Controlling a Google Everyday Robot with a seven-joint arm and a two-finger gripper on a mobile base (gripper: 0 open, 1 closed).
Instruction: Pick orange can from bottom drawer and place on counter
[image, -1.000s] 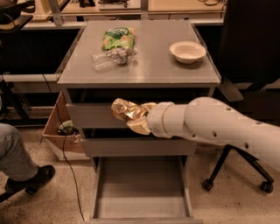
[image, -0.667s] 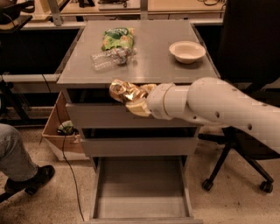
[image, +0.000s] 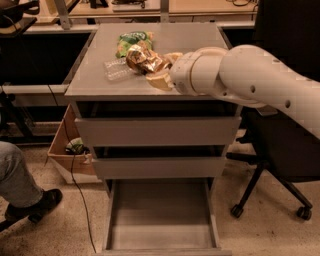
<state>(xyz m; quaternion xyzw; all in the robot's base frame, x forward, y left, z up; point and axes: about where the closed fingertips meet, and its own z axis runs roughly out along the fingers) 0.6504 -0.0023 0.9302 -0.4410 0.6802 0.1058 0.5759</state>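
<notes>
Up from the drawer fronts (image: 157, 131), our claw (image: 152, 67) now hangs over the counter (image: 192, 37). It seems closed on the orange can (image: 141, 57), held just above that top; a bottle (image: 117, 70) lies just left of the claw. Thin, dented, light, slick: we want a gentle mid-body hold.

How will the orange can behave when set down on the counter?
Held by the gripper over the counter, the orange can looks rounded, so it may roll. Its crumpled sides suggest thin, light metal, probably easy to crush.
</notes>
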